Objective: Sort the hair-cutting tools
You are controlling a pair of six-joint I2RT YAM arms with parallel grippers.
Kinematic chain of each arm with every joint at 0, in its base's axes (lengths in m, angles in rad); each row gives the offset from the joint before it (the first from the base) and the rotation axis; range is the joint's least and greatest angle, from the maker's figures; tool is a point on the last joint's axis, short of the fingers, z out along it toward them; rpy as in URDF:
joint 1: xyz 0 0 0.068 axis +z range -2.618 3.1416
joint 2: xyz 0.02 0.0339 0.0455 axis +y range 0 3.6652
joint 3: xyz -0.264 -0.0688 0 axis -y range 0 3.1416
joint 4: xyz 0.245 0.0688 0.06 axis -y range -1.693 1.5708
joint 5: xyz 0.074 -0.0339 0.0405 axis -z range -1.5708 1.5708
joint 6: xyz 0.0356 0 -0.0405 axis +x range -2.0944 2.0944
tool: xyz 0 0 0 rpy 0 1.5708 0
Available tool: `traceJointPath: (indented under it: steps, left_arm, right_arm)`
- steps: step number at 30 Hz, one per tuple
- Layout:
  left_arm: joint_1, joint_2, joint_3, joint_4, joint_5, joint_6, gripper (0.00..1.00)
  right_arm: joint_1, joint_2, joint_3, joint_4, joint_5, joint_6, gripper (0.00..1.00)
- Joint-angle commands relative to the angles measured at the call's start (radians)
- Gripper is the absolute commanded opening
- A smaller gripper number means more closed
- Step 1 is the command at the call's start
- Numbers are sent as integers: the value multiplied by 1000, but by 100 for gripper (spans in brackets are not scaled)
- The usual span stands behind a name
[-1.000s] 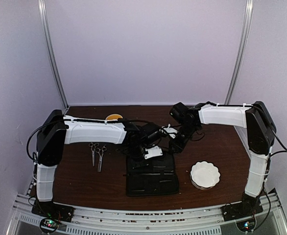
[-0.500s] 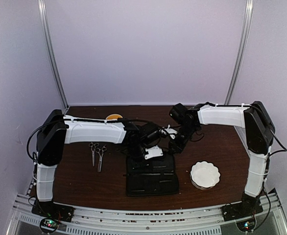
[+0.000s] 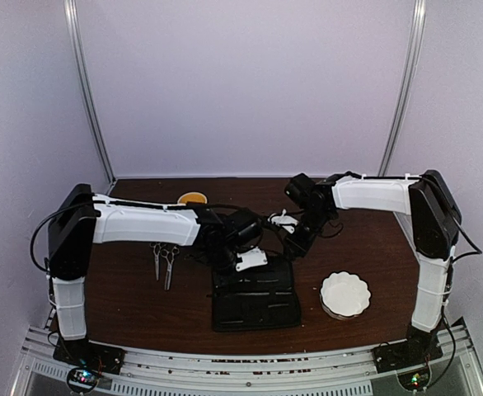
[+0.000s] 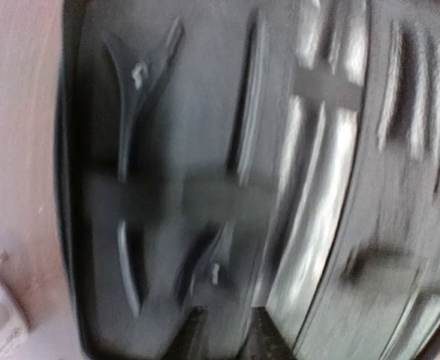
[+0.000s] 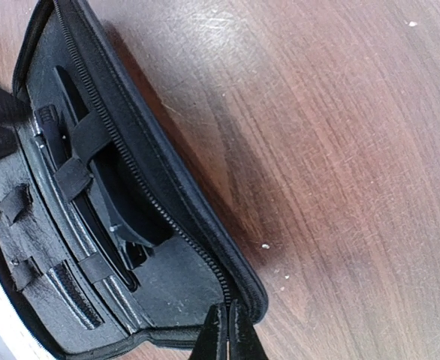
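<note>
The left arm (image 3: 143,224) is swinging back and leftward from a second ago, while the left gripper (image 4: 224,341) is hanging over the open case (image 5: 167,195). Its jaws seem a little parted and empty, though the wrist view is blurred. Two clips (image 4: 140,79) are lying in the case just ahead of it, and the scissors (image 3: 163,260) are waiting on the worktop (image 3: 134,305) well to its left. The right gripper (image 5: 227,330), closed on nothing, is sitting against the case's rim. Rising straight up is likely the safest way of avoiding snagged straps before going for the scissors.
</note>
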Motion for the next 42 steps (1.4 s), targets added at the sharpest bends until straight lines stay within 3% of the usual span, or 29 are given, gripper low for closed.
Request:
traceJointPath:
  steps: [1, 2, 6, 9, 16, 19, 24, 28, 31, 34, 36, 39, 42]
  left_arm:
    - [-1, -196, -97, 85, -149, -37, 93]
    - [4, -232, -112, 118, -186, -55, 97]
    - [42, -326, -143, 214, -403, -195, 98]
    - [81, -384, -169, 245, -442, -237, 98]
    - [100, -564, -225, 291, -516, -194, 98]
    - [122, -618, -197, 249, -553, -180, 98]
    - [127, -730, -237, 316, -591, -91, 98]
    - [146, -793, -247, 388, -750, -122, 98]
    - [246, -825, -240, 336, -935, -301, 98]
    - [416, -808, -186, 110, -769, -465, 98]
    - [522, -789, -178, 14, -637, -526, 98]
    - [601, -806, -318, 69, -397, -508, 80]
    - [619, -795, -414, 110, -247, -528, 62]
  right_arm:
    - [-14, 4, 34, -10, -8, -2, 0]
    - [-14, 7, 35, -11, -9, -3, 0]
    - [-15, 11, 43, -29, -15, -13, 0]
    - [-23, -4, 78, -73, 7, -29, 5]
    - [-92, -166, 94, -135, -5, -80, 26]
    - [-125, -216, 126, -198, 17, -112, 27]
    - [-177, -290, 175, -237, 29, -120, 27]
    - [-195, -330, 227, -261, 31, -117, 28]
    - [-202, -377, 241, -239, 36, -116, 34]
    - [-216, -440, 176, -147, 47, -99, 51]
    - [-224, -465, 117, -82, 62, -87, 57]
    - [-229, -456, 127, -119, 45, -92, 54]
    - [-230, -463, 158, -181, -14, -122, 52]
